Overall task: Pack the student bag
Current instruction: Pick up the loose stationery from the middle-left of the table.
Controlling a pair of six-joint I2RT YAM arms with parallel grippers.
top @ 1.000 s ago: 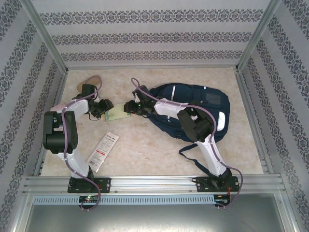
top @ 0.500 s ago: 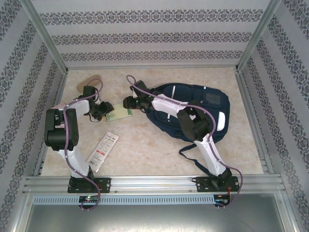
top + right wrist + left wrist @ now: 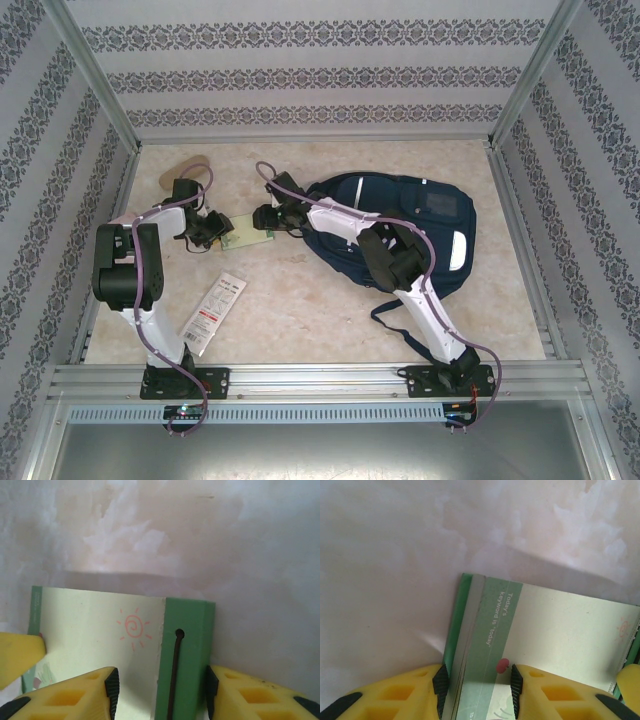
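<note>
**Two arms at one notebook, the bag waiting alongside**

The student bag [image 3: 395,195] is lying flat on the right half of the table [image 3: 320,330], its navy back facing up and a strap trailing toward the near edge. Just beside its left end, a pale green notebook [image 3: 245,232] is sitting between the two arms.

The left fingers [image 3: 410,695] are standing partly apart over the notebook's banded end. One pad is sitting at the green edge and the other is lying over the cover. The right fingers [image 3: 250,695] are standing about as wide over the opposite end, around the green strip with the elastic cord. Whether either pair is actually pinching the notebook, I cannot tell. It is still lying on the table.

The risk, as I am judging it, is coming from both arms working on one thin thing. If they are pulling unevenly, the notebook could bow, twist, or slide out of the weaker hold and drop short of the bag. A pad resting on the cover rather than around an edge may be pushing the notebook along the table. The bag's opening is not showing from above, so the notebook could catch on fabric.

A white and red packet [image 3: 215,308] is lying near the left arm.
</note>
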